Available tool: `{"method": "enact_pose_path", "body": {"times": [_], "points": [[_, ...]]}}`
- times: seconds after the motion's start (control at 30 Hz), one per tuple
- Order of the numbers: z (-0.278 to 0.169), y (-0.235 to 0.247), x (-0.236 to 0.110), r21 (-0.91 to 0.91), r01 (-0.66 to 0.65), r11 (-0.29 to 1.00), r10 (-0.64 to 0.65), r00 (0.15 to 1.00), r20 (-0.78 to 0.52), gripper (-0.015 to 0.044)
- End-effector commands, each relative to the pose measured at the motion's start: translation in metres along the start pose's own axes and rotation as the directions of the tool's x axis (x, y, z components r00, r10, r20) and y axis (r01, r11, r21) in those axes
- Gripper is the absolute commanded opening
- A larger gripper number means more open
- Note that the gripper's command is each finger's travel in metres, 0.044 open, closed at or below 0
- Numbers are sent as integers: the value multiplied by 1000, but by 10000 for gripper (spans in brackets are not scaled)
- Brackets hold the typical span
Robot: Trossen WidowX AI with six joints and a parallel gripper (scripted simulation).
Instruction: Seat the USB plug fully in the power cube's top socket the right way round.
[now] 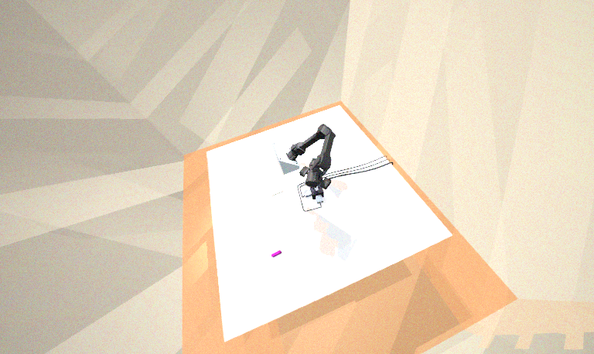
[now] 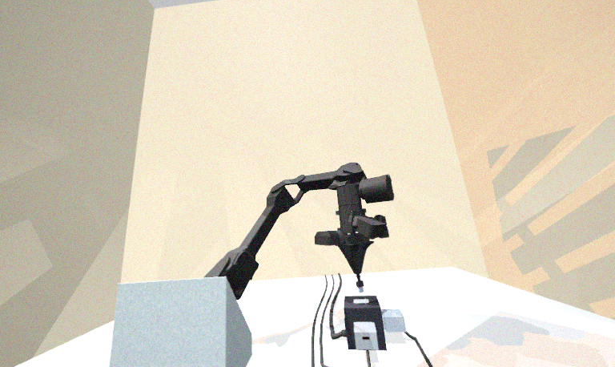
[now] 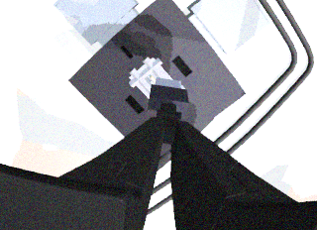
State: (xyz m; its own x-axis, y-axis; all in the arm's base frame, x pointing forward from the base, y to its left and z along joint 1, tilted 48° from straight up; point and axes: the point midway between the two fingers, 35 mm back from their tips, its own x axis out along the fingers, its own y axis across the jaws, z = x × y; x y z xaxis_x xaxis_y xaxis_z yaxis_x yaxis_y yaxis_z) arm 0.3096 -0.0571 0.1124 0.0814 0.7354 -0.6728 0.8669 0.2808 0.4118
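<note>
The dark power cube (image 2: 361,316) (image 3: 212,85) stands on the white table top, with its top socket (image 2: 361,301) (image 3: 145,77) showing pale. My gripper (image 2: 359,279) (image 3: 166,131) (image 1: 315,193) points straight down over the cube and is shut on the small USB plug (image 2: 360,287) (image 3: 169,94). The plug hangs just above the socket with a small gap, clear of the cube. In the wrist view the cube sits turned at an angle to the fingers.
White adapters (image 2: 392,320) (image 2: 364,335) (image 3: 95,2) (image 3: 228,12) are plugged into the cube's sides. Black cables (image 2: 323,312) (image 1: 363,166) run back across the table. A pale grey block (image 2: 176,322) (image 1: 285,164) stands near the arm's base. A small magenta piece (image 1: 275,253) lies far off.
</note>
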Motion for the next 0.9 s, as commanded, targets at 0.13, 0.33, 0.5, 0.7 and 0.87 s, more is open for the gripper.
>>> {"method": "enact_pose_path", "body": {"times": [0.13, 0.33, 0.5, 0.7, 0.87], "points": [[0, 0, 0, 208, -1, 978, 0, 1000, 2, 0], [0, 0, 0, 359, -1, 933, 0, 1000, 2, 0], [0, 0, 0, 478, -1, 879, 0, 1000, 2, 0], [0, 0, 0, 609, -1, 793, 0, 1000, 2, 0], [0, 0, 0, 679, -1, 734, 0, 1000, 1, 0]]}}
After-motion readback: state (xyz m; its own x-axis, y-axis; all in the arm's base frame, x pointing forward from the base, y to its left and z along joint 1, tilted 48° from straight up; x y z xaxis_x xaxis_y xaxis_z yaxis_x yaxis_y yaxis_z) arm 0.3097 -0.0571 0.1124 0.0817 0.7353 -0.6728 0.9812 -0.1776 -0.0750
